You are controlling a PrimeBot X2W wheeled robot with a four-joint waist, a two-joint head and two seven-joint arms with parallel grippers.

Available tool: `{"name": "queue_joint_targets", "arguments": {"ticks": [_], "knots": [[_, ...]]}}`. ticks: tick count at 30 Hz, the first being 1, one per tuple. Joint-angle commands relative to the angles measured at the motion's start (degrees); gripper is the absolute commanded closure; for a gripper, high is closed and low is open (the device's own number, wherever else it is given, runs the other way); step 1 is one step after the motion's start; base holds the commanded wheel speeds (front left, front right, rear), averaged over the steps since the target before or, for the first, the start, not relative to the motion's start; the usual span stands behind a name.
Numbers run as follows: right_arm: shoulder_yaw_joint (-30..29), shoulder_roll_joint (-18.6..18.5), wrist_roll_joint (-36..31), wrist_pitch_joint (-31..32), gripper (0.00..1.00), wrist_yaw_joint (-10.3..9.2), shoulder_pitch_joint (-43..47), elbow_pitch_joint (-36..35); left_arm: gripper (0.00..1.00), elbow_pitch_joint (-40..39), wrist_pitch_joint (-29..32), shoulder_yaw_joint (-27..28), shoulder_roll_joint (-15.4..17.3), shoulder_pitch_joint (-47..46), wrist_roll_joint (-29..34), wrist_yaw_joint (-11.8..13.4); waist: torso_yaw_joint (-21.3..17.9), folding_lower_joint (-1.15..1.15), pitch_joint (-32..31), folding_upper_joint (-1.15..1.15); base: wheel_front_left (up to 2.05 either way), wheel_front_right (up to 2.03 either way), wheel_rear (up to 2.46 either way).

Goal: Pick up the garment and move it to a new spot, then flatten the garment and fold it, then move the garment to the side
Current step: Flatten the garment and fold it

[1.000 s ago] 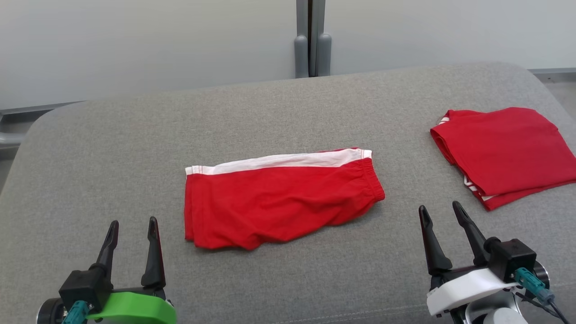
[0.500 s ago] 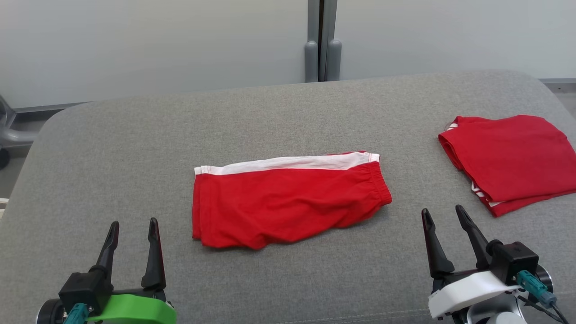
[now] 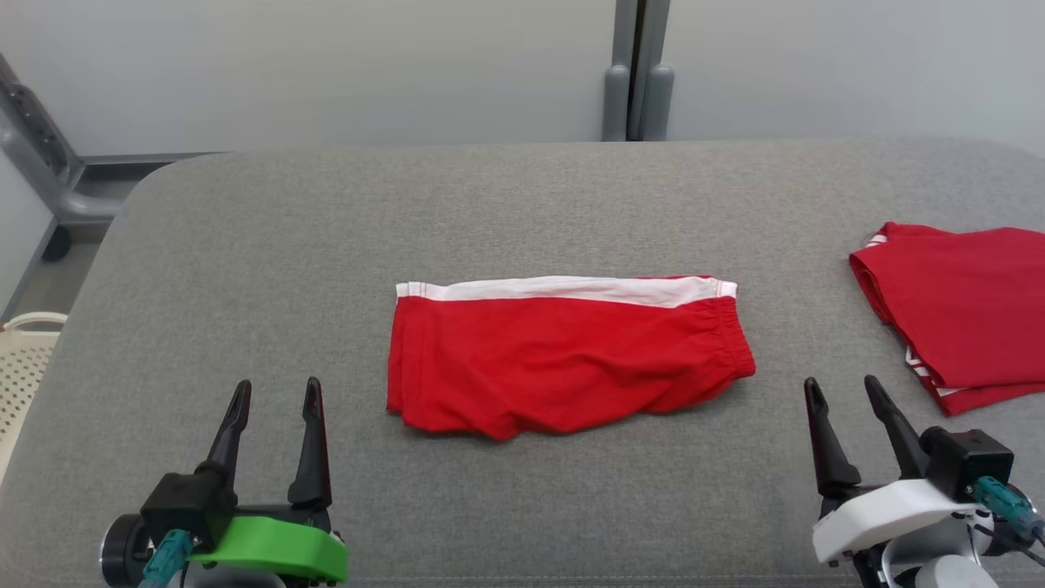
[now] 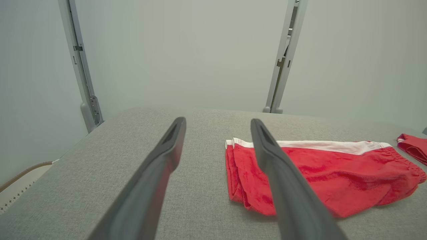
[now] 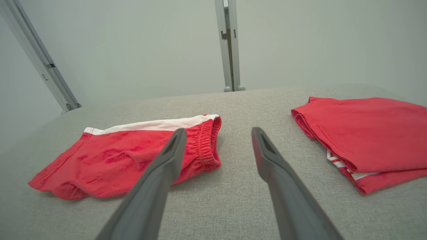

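The garment (image 3: pixel 563 359), red shorts with a white band along the far edge, lies folded in half at the middle of the grey padded table (image 3: pixel 326 220). Its elastic waist points right. My left gripper (image 3: pixel 277 384) hovers open at the near left, a short way left of the garment's hem. My right gripper (image 3: pixel 841 381) is open at the near right, just past the waist end. From the left wrist, the garment (image 4: pixel 327 173) lies right of the open left gripper (image 4: pixel 217 121). From the right wrist, the garment (image 5: pixel 126 156) lies left of the open right gripper (image 5: pixel 219 130).
A second red folded cloth (image 3: pixel 971 310) with white stripes lies at the table's right edge, close to my right gripper; it is also visible from the right wrist (image 5: pixel 363 130). A white perforated basket (image 3: pixel 20 359) stands off the left edge. A grey post (image 3: pixel 637 73) rises behind the table.
The head camera has turned left, so the whole picture has slid right and the basket has come into view. The garment and both open grippers keep their places.
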Motion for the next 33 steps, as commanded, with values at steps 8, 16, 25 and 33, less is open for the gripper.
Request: {"name": "queue_joint_targets", "arguments": {"ticks": [8,16,25,33], "knots": [[1.37,-5.52,6.35,-0.28,0.0,-0.01,-8.66,11.55,0.0,0.51,-0.14,-0.86,-2.63,-3.88,1.26,-2.2,8.9,0.0,4.66,0.0,0.0,0.0,0.0],[5.67,-9.04,12.59,0.1,0.0,-0.04,-17.53,24.51,0.0,1.34,-0.07,-0.97,-5.26,-6.11,2.74,-4.67,12.6,0.0,8.38,0.0,0.0,0.0,0.0],[8.85,-10.02,18.61,0.66,0.0,-0.03,-23.2,34.21,0.0,2.57,-0.07,-0.48,-7.55,-7.93,4.37,-6.94,13.87,0.0,11.06,0.0,0.0,0.0,0.0],[13.04,-8.87,28.0,5.03,0.0,0.0,-25.13,37.98,0.0,3.16,-0.07,1.09,-9.07,-8.72,6.02,-8.45,13.81,0.0,12.28,0.0,0.0,0.0,0.0]]}}
